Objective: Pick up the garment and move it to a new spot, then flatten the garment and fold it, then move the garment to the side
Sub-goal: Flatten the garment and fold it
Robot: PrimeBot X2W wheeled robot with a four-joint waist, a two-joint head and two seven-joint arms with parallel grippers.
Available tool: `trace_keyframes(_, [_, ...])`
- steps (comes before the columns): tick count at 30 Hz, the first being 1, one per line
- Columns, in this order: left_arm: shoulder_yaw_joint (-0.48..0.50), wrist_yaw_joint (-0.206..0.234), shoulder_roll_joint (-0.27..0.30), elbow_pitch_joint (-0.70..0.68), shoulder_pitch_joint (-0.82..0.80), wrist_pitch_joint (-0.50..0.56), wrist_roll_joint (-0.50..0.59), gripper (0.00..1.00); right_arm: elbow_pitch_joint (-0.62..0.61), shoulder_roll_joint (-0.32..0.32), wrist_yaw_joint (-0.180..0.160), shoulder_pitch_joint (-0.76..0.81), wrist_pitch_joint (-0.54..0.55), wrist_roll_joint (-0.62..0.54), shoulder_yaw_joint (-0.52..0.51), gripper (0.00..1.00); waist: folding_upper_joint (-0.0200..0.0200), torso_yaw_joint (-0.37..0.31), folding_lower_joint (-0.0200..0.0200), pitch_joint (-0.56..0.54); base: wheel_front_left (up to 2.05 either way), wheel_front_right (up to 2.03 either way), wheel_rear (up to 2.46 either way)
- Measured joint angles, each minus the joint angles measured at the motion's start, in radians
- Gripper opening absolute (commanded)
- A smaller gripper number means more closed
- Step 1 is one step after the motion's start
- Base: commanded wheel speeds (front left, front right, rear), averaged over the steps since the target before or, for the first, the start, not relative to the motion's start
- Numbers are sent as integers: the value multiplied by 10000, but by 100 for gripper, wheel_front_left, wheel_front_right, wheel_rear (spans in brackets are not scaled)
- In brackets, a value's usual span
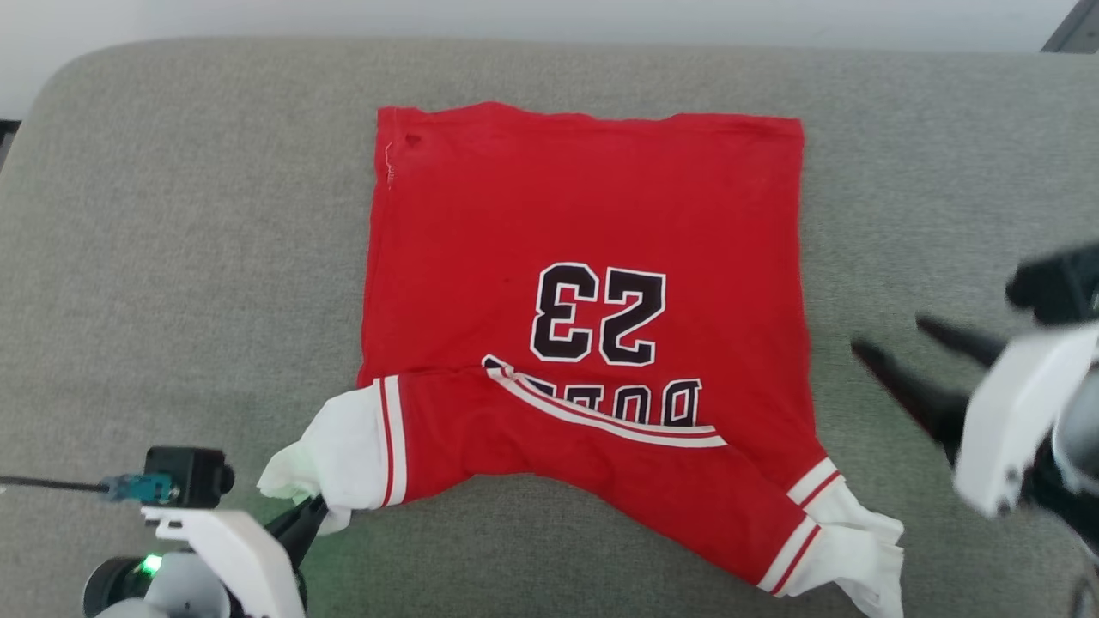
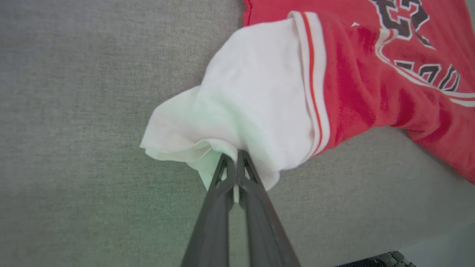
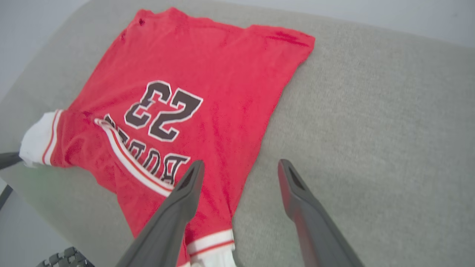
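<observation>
while one garment (image 1: 584, 197) lies spread, left gripper (image 2: 233, 157) pinches one cuff (image 2: 252, 92)

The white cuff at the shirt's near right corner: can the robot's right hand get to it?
Probably yes. The right hand is open and empty just beside the garment, and that cuff lies uncovered on the grey cushion, with nothing between them.

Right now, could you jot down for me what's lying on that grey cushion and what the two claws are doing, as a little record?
garment: red long-sleeved jersey top with black "23", spread out flat, red fabric lying over part of the lettering
surface: grey fabric cushion
left gripper: shut on the top's white cuff
right gripper: open, holding nothing, beside the top
other cuff: white, lying loose
</observation>
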Motion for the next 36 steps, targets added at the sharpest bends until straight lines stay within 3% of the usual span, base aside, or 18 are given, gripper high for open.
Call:
trace_keyframes(2, [-48,-107,-165,102,-212,-4,61,0,554,523,0,-799,-176,-50,-163,100,0,81,0,120,0,0,0])
trace_keyframes(8, [-299,-470,-696,527,-938,88,391,0,2840,702,0,-3318,-855,-838,38,100,0,457,0,530,0,0,0])
trace_keyframes(18, [-591,-1279,-1563,1513,-2045,130,650,0,7850,345,0,-6835,-1469,-1965,222,100,0,1398,0,1322,0,0,0])
trace_keyframes(26, [-756,-1841,-2186,2163,-2574,38,677,0,10905,259,0,-8185,-832,-2886,0,100,0,2074,0,1841,0,0,0])
trace_keyframes(31, [-807,-2088,-2428,2539,-2756,-48,688,0,11867,326,-2,-8693,-293,-3060,-21,100,1,2314,0,2026,0,0,0])
trace_keyframes(33, [-811,-2176,-2476,2673,-2824,-65,688,0,11954,305,-13,-8772,-261,-3049,203,0,1,2338,0,2052,0,0,0])
trace_keyframes(36, [-802,-2274,-2495,2834,-2853,-148,688,0,11956,291,-12,-8814,-274,-2731,539,0,1,2265,0,2031,0,0,0])
